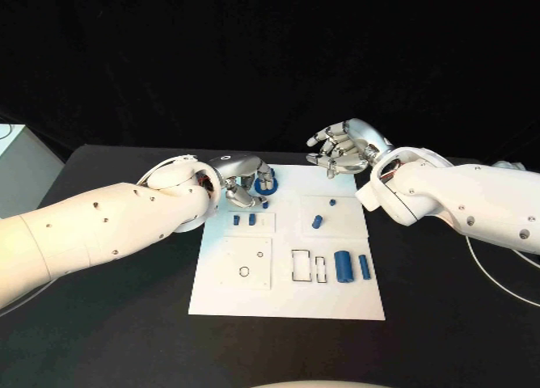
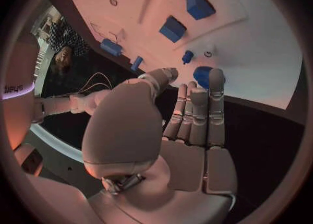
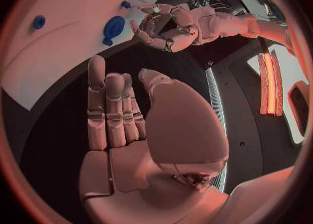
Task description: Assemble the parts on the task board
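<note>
The white task board (image 1: pixel 288 303) lies in the middle of the black table. A round blue part (image 1: pixel 267 186) stands near its far left corner. My left hand (image 1: pixel 238 176) is right beside that part, fingers stretched toward it. In the left wrist view the fingertips (image 2: pixel 217 75) reach the round blue part (image 2: pixel 201 75), and no grip shows. My right hand (image 1: pixel 343 149) hovers beyond the board's far right corner, fingers apart and holding nothing. Other blue parts lie on the board: two small blocks (image 1: pixel 245 218), a peg (image 1: pixel 318 220), and two cylinders (image 1: pixel 343 266) near the right edge.
A white box (image 1: pixel 14 166) stands at the table's far left edge. A white cable (image 1: pixel 504 279) runs along the table under my right arm. Bare black table lies on both sides of the board and in front of it.
</note>
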Robot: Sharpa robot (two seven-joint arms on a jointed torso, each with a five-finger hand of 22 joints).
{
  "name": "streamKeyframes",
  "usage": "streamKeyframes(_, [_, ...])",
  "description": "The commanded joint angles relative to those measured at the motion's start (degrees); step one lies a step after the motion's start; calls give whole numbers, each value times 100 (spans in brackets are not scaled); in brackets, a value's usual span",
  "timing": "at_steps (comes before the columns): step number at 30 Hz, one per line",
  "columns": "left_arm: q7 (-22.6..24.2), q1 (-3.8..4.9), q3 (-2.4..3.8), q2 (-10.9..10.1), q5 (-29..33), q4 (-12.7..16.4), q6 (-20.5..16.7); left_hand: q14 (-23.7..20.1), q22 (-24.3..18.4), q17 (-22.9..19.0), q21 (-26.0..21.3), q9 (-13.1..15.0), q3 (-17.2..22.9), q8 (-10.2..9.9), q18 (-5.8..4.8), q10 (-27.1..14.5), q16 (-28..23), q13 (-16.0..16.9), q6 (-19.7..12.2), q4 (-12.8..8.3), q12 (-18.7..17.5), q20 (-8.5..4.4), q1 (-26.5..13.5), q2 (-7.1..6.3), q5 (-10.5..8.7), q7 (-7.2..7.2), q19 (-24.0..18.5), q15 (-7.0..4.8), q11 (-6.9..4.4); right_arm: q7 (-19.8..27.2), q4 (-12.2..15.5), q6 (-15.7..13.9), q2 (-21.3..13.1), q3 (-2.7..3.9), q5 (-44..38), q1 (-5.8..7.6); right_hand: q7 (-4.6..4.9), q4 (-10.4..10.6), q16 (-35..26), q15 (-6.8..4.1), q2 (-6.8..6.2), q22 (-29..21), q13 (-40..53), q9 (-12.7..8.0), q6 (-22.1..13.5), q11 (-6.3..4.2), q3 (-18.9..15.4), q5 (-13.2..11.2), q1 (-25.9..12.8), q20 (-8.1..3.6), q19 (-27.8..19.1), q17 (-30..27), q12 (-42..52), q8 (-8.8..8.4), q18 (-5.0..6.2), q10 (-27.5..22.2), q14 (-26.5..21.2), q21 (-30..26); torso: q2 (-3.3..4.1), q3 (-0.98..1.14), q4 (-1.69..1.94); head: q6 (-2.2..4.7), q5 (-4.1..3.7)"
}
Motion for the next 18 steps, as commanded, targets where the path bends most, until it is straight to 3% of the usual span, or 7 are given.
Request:
streamKeyframes(1, [-76,-4,-1,78,-307,-78,339,53,2,9,23,-37,-28,-44,88,30,45,-25,29,8,-33,7,7,-51,-39,-13,36,-11,4,300,-13,-134,17,3,159,2,47,-37,-525,36,-63,-312,-379,16,-33,-8,119,65,-21,47,-4,-165,-344,55,53,-93,-79,-346,4,1,-3,-10,-1])
streamKeyframes(5, [-131,-8,-5,152,-337,-150,476,66,6,7,31,-74,-30,-64,86,40,88,-58,101,13,-52,14,-2,-43,-52,-12,42,-10,4,391,-37,-140,42,3,245,1,131,-110,-1403,150,-107,-871,-1349,25,-40,108,316,154,-109,149,-96,-360,-1233,107,47,-99,-256,-939,6,0,-1,-7,-16])
streamKeyframes(7, [-154,-10,-6,172,-343,-167,530,70,7,6,35,-89,-26,-72,87,54,105,-70,130,12,-57,16,0,-37,-56,-13,44,-11,1,433,-50,-132,54,3,288,1,158,-187,-1776,183,-101,-1133,-1833,11,-4,114,383,162,-151,189,-92,-480,-1600,114,46,26,-269,-1176,3,0,6,-12,-13])
streamKeyframes(9, [-174,-11,-6,183,-347,-178,576,79,9,15,38,-101,-26,-80,87,64,123,-80,149,10,-61,17,0,-37,-59,-14,45,-11,0,469,-67,-120,68,3,323,0,176,-223,-2023,236,-88,-1297,-2090,-12,-8,165,425,170,-174,219,-169,-587,-1810,87,50,30,-366,-1342,4,2,11,-19,-18])
streamKeyframes(14, [-211,-12,-7,194,-375,-191,659,130,15,70,51,-136,-34,-109,87,95,193,-103,183,13,-68,22,-13,-43,-69,-17,54,-13,-3,521,-99,-86,91,3,407,-3,238,-349,-2835,405,-91,-1905,-2750,-72,-17,273,506,175,-262,434,-507,-1097,-2240,10,51,137,-756,-1916,2,3,14,-35,-15])
streamKeyframes(18, [-236,-12,-7,202,-387,-194,729,156,22,93,64,-158,-33,-121,87,122,240,-119,228,9,-70,24,-9,-38,-75,-24,61,-16,-8,550,-114,-61,102,3,460,-5,257,-421,-3227,497,-81,-2299,-3077,-98,-9,325,551,187,-317,552,-728,-1413,-2391,-17,50,185,-935,-2040,1,0,8,-60,-14])
